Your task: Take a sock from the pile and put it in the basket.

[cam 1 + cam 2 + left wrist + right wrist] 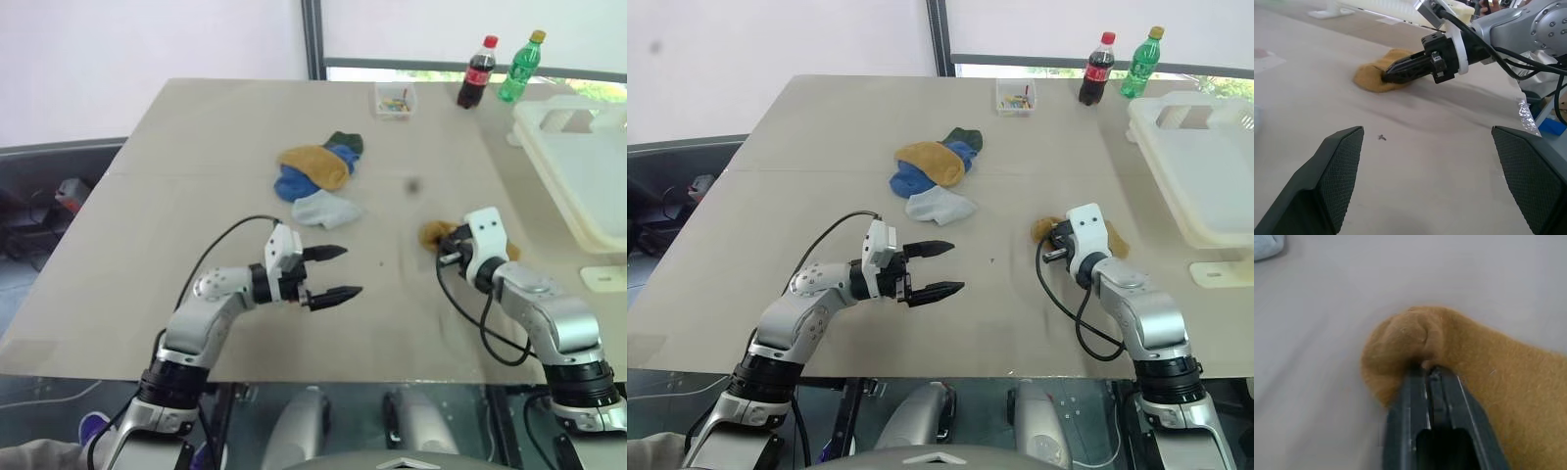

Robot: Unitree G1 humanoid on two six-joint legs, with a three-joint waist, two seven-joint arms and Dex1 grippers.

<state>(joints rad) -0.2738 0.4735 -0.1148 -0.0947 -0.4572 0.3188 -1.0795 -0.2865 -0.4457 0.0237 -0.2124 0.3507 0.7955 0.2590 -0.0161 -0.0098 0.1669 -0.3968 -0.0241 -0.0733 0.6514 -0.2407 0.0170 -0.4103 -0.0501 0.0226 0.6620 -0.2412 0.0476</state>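
The pile point(318, 171) of mustard, blue, pale blue and dark green socks lies mid-table. Apart from it, to the right, a single mustard sock point(1415, 338) lies on the table, and my right gripper point(1387, 76) is shut on its near edge, fingertips pinching a fold of the fabric. The cream-white basket point(578, 166) stands at the table's right edge, beyond that gripper. My left gripper point(348, 271) hovers open near the front of the table, pointing right toward the sock, with nothing between its fingers.
A small clear box point(394, 100), a cola bottle point(477, 71) and a green bottle point(519, 67) stand at the table's far side. A flat white piece point(602, 277) lies by the basket's near corner. Cables loop from both wrists.
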